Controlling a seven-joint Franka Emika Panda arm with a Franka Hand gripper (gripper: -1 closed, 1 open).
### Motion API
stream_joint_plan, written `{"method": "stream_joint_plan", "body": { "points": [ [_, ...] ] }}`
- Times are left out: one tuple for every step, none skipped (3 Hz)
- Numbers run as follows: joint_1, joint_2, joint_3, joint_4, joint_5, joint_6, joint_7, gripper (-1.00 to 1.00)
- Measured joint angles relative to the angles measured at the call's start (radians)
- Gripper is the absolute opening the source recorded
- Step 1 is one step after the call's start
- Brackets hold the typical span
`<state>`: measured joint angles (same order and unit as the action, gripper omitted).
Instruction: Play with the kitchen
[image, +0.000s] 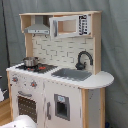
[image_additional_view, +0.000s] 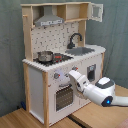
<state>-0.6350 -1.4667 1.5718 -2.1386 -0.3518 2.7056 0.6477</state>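
The kitchen (image: 55, 75) is a tall white and light-wood toy with a black faucet (image: 84, 59), a grey sink (image: 72, 74), a small metal pot (image: 30, 61) on the stovetop, an oven door (image: 27, 105) and a hood (image: 37, 27). In the second exterior view the kitchen (image_additional_view: 60, 60) shows its pot (image_additional_view: 45, 56), its faucet (image_additional_view: 75, 39) and its oven door (image_additional_view: 62, 97). My gripper (image_additional_view: 70, 75) is out in front of the front panel beside the knobs, just above the oven door. In the first exterior view only white parts of my arm (image: 22, 121) show at the bottom and left edges.
An upper cabinet door (image_additional_view: 96, 12) stands open at the top right of the kitchen. Its front looks like a microwave. Grey curtain hangs behind. A wooden surface (image_additional_view: 30, 119) lies in front, in the second exterior view.
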Motion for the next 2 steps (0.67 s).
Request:
{"method": "stream_joint_plan", "body": {
  "points": [
    [0.02,0.0,-0.02,-0.022,0.0,-0.05,-0.087,1.0],
    [0.043,0.0,-0.049,-0.022,0.0,-0.103,-0.165,1.0]
  ]
}}
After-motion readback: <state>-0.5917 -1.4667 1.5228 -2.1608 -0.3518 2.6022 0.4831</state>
